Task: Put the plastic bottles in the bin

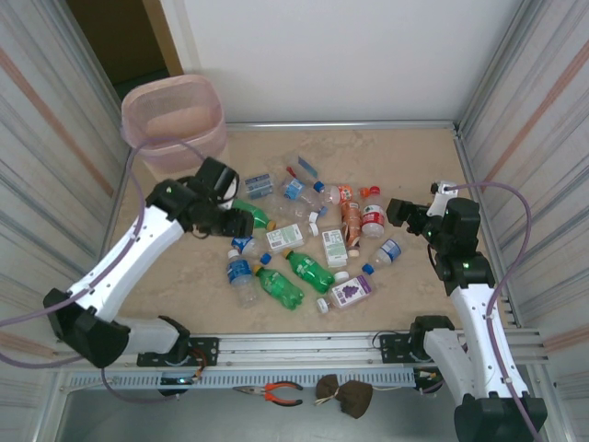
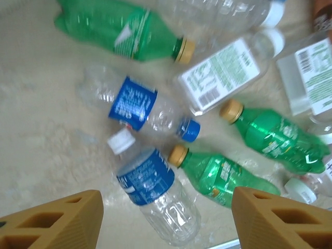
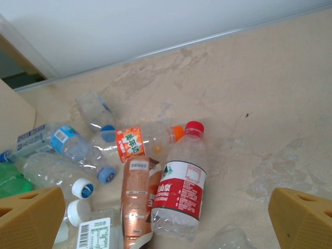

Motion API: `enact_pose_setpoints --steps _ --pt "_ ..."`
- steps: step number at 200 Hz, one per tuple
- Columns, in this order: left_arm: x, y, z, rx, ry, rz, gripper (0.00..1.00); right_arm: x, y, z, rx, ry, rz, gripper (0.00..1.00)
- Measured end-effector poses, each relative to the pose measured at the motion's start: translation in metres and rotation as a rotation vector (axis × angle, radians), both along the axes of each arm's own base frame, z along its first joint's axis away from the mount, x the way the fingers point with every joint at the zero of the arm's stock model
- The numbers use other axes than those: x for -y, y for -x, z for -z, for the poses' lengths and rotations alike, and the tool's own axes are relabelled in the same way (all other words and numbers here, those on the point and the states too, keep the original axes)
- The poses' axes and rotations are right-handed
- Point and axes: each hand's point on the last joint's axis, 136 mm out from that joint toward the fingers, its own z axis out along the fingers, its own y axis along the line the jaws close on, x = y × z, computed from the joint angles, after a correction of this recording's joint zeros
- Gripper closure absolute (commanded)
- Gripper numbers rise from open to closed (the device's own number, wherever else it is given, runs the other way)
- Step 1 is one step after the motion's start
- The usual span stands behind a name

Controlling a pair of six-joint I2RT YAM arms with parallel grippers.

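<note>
Many plastic bottles lie scattered mid-table, among them green ones [image 1: 308, 269], a purple-labelled one [image 1: 350, 291] and a red-labelled one [image 1: 373, 219]. The beige, pink-lined bin [image 1: 173, 120] stands at the far left corner. My left gripper [image 1: 232, 219] hovers at the left edge of the pile. In its wrist view the left gripper [image 2: 166, 223] is open, and a clear blue-labelled water bottle [image 2: 150, 187] lies on the table beyond its fingers, beside a green bottle [image 2: 223, 176]. My right gripper [image 1: 409, 214] is open to the right of the pile; the right gripper [image 3: 167, 220] looks down on the red-labelled bottle [image 3: 179, 192].
Corrugated walls [image 1: 529, 120] close in both sides and a white wall stands at the back. A metal rail [image 1: 313, 348] runs along the near edge, with pliers [image 1: 276, 393] below it. An orange-labelled bottle [image 3: 140, 141] and a copper-wrapped one [image 3: 137, 197] lie beside the red-labelled bottle.
</note>
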Motion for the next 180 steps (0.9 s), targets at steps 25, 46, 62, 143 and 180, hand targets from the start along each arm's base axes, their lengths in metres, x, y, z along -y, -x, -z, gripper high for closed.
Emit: enact_pose_setpoints --steps 25,46,62,143,180 --pt "-0.004 0.024 0.030 -0.045 0.029 -0.062 0.36 -0.002 0.001 -0.001 0.002 -0.010 -0.011 0.01" --pt "-0.007 0.038 0.055 -0.095 0.046 -0.121 0.38 -0.002 0.001 -0.002 0.006 -0.014 -0.013 0.01" --pt "-0.009 0.045 0.073 -0.129 0.051 -0.161 0.37 0.000 0.001 -0.003 0.008 -0.017 -0.009 0.01" --pt "-0.007 0.064 0.124 -0.235 0.110 -0.258 0.24 0.000 0.002 -0.003 0.008 -0.033 -0.014 0.01" --pt "-0.004 0.067 0.137 -0.252 0.134 -0.272 0.20 -0.003 0.002 -0.003 0.005 -0.050 -0.023 0.01"
